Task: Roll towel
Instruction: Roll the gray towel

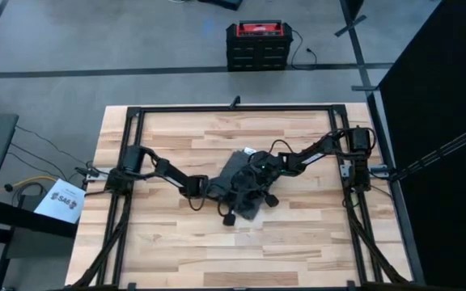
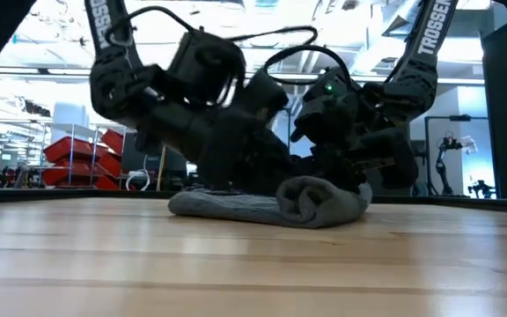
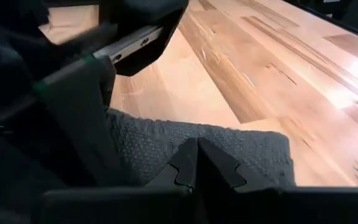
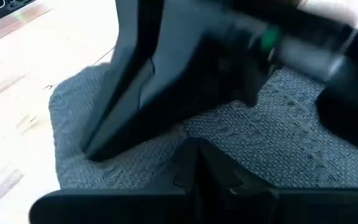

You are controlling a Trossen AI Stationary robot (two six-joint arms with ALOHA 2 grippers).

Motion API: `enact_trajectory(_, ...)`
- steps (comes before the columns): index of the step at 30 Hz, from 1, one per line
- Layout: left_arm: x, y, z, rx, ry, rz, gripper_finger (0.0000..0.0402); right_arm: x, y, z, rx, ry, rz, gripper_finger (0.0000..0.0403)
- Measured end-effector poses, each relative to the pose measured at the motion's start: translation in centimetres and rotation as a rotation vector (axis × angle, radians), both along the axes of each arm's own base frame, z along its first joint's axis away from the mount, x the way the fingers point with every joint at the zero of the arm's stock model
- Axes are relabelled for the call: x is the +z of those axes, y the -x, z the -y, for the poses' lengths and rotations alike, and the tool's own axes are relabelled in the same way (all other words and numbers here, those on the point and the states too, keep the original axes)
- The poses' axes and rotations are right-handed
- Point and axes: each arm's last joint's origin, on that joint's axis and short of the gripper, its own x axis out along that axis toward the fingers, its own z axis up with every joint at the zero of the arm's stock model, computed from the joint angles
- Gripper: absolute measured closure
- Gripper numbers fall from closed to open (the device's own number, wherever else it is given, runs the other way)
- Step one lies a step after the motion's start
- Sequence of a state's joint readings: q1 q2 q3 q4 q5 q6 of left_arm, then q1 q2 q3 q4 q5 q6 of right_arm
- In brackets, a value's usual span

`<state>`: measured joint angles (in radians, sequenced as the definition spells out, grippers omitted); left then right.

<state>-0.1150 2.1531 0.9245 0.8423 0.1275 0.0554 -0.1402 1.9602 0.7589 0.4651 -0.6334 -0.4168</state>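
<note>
- Left gripper [image 3: 196,163]: fingers pressed together, tips meeting over the towel [image 3: 166,146].
- Right gripper [image 4: 194,163]: fingers likewise look closed on the cloth, though the other arm crowds that view.
- Only the low view shows the towel's rolled near end; the high view places it mid-table [image 1: 176,234], between both arms.

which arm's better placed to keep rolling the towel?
Hard to call; I'd lean right. Both the left gripper and right gripper sit on the towel with jaws shut, but the rolled end lies toward the right arm's side.
</note>
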Motion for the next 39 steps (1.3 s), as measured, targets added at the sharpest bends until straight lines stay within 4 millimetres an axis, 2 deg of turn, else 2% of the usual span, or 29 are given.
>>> enact_trajectory(6,-1.0,-0.2,-0.2,0.013,0.021,-0.027,0.0402,0.4,0.1,0.7,-0.041,0.017,0.003,0.0403)
enact_trajectory(13,-1.2,-0.1,-0.2,0.013,0.014,-0.043,0.0402,3.9,1.8,3.1,-0.103,0.140,-0.015,0.0403)
enact_trajectory(17,-1.3,-0.1,-0.4,0.014,0.013,-0.039,0.0402,5.1,2.2,3.1,-0.073,0.180,0.015,0.0403)
enact_trajectory(24,-1.3,-0.1,-0.7,0.027,0.030,-0.044,0.0402,3.6,2.0,1.2,0.011,0.118,-0.058,0.0403)
enact_trajectory(27,-1.3,-0.1,-0.9,0.034,0.039,-0.046,0.0402,2.8,2.3,0.8,0.013,0.098,-0.108,0.0403)
enact_trajectory(31,-1.1,-0.1,-1.0,0.040,0.047,-0.044,0.0402,2.0,2.8,0.7,-0.008,0.087,-0.087,0.0403)
enact_trajectory(36,1.4,0.2,-1.6,0.054,-0.014,-0.059,0.0402,1.7,3.2,0.9,-0.032,0.071,-0.090,0.0403)
enact_trajectory(39,3.6,0.4,-3.3,0.144,-0.098,-0.042,0.0402,1.7,3.2,0.9,-0.032,0.073,-0.092,0.0403)
